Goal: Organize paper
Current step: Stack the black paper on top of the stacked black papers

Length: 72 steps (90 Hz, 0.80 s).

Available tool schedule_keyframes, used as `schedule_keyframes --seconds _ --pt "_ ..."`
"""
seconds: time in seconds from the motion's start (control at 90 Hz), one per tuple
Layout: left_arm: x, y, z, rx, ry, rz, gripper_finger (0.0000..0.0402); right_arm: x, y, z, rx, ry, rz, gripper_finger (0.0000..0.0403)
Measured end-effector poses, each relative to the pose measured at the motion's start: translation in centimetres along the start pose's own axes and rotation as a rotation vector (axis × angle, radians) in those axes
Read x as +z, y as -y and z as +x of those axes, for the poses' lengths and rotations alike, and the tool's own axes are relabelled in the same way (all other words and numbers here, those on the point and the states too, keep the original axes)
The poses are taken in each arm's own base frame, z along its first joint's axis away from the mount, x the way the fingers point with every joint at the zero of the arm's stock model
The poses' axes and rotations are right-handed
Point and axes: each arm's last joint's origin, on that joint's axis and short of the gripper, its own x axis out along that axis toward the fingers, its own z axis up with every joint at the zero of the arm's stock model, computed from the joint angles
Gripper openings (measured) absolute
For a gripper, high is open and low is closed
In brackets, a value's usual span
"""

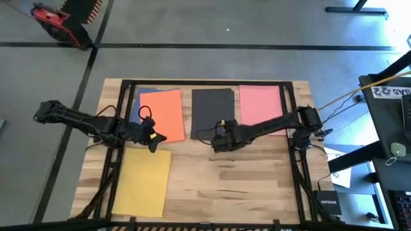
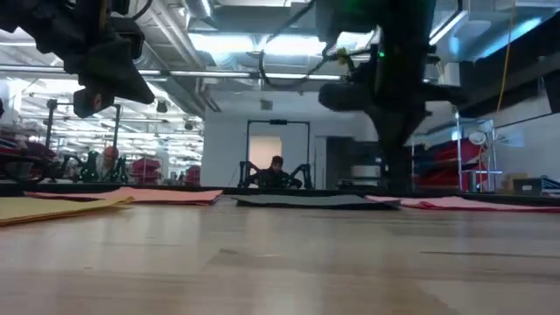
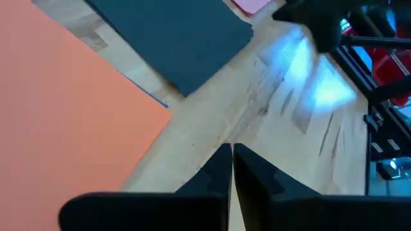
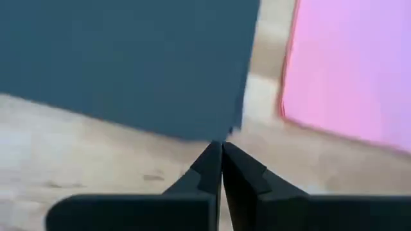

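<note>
Taking the black sheet (image 1: pixel 212 113) as landmark: nearest the table's front edge lies the yellow sheet (image 1: pixel 142 181), well to its left; the left gripper (image 1: pixel 154 137), fingers pressed together, hovers over bare wooden table (image 1: pixel 244 186) between yellow and the orange sheet (image 1: pixel 163 113); the right gripper (image 1: pixel 219 140), fingers pressed together, sits just at the black sheet's near edge; orange lies just left of black, over a blue sheet (image 1: pixel 135 102); the pink sheet (image 1: pixel 261 107) lies just right.
</note>
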Motion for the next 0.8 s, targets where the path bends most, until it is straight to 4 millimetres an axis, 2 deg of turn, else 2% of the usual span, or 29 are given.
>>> schedule_keyframes --seconds 0.156,0.289,0.433,0.556,0.8 --pt "0.0 0.0 0.1 0.003 -0.003 0.006 0.0000 -0.4 -2.4 0.7 0.179 -0.028 -0.038 0.0000" --pt "0.0 0.0 0.1 0.004 -0.002 0.006 0.0000 0.0 -3.4 2.5 0.206 -0.042 -0.058 0.0000" --pt "0.0 0.0 0.1 0.006 -0.004 0.001 0.0000 0.4 -4.0 4.7 0.206 -0.110 -0.117 0.0000" --pt "-0.1 -0.1 0.1 0.008 -0.006 -0.016 0.0000 0.6 -4.4 5.3 0.226 -0.110 -0.120 0.0000" --pt "-0.1 -0.1 0.1 0.015 -0.011 -0.019 0.0000 2.3 -3.6 7.4 0.204 -0.113 -0.112 0.0000"
